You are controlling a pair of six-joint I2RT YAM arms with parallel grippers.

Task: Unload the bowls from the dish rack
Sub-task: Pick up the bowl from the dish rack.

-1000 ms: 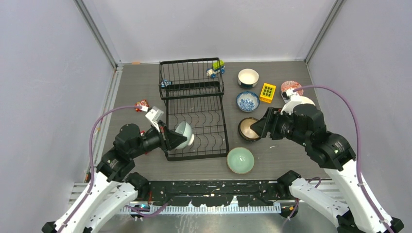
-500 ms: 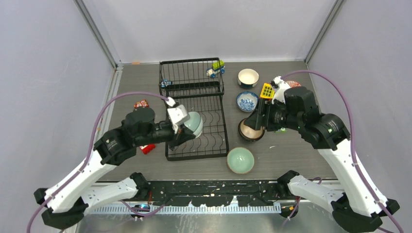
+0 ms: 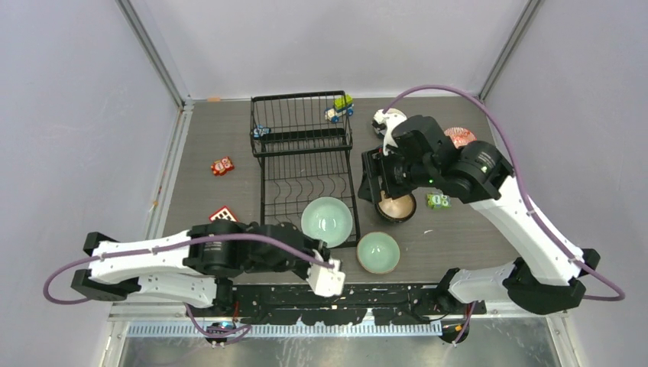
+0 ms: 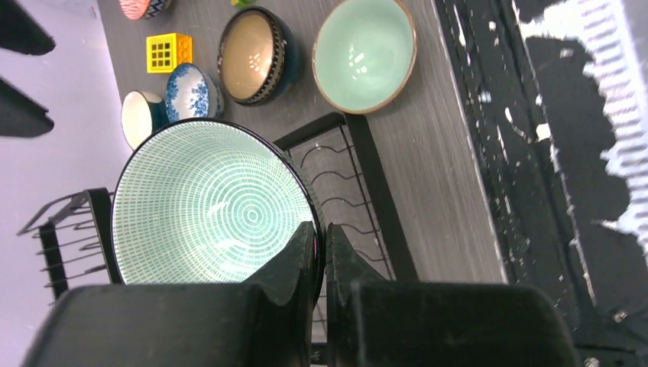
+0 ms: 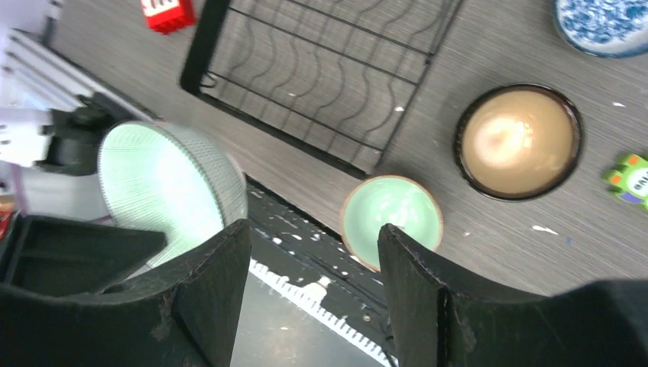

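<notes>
My left hand is clenched on the rim of a teal bowl held over the near right corner of the rack, my right hand open and empty; I fear the thin rim pinch could slip, dropping it onto the green bowl.

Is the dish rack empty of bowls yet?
Empty of bowls: the dish rack shows bare tines; the left tool pinches the teal bowl by its rim over the near corner.
</notes>
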